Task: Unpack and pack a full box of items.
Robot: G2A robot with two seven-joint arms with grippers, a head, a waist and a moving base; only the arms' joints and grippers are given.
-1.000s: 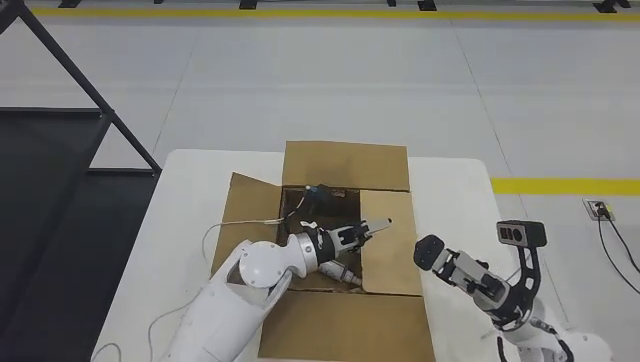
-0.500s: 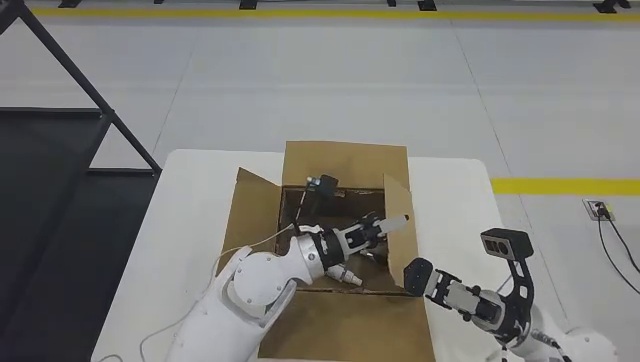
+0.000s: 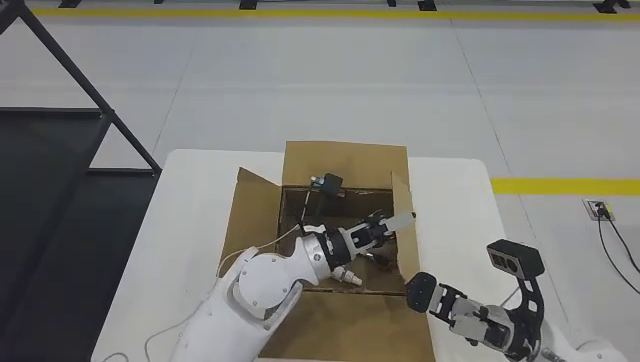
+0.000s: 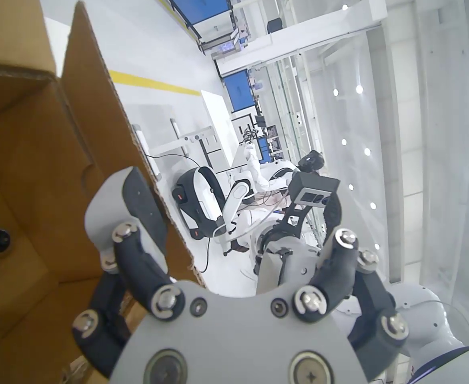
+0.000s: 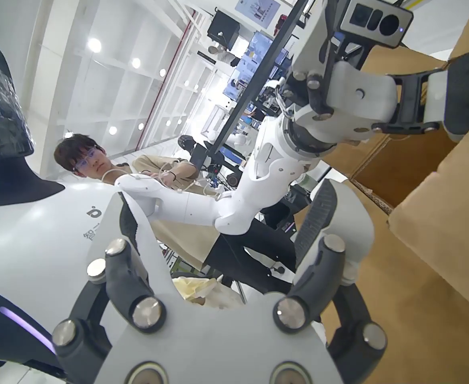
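A brown cardboard box [image 3: 345, 165] stands open in the middle of the white table [image 3: 190, 212]. My left gripper [image 3: 392, 224] is inside it at the right flap [image 3: 403, 247], which stands nearly upright. The gripper is open and straddles the flap's edge [image 4: 98, 93]; one finger [image 4: 138, 197] lies on the flap's inner face. My right gripper [image 3: 421, 290] hangs open and holds nothing, just off the box's front right corner. In the right wrist view the left gripper [image 5: 454, 97] presses on the cardboard [image 5: 438, 241]. A dark item [image 3: 326, 183] and a small white one [image 3: 346, 276] lie in the box.
The box's left flap [image 3: 252, 217] tilts outward and the front flap [image 3: 345, 327] lies flat toward me. A thin white cable [image 3: 235, 254] trails over the left flap. A dark sloped stand [image 3: 60, 152] sits left of the table.
The right flap, lying flat over the box a second ago, has been lifted upright by my left gripper moving right. My right arm has come in toward the box's front right corner.
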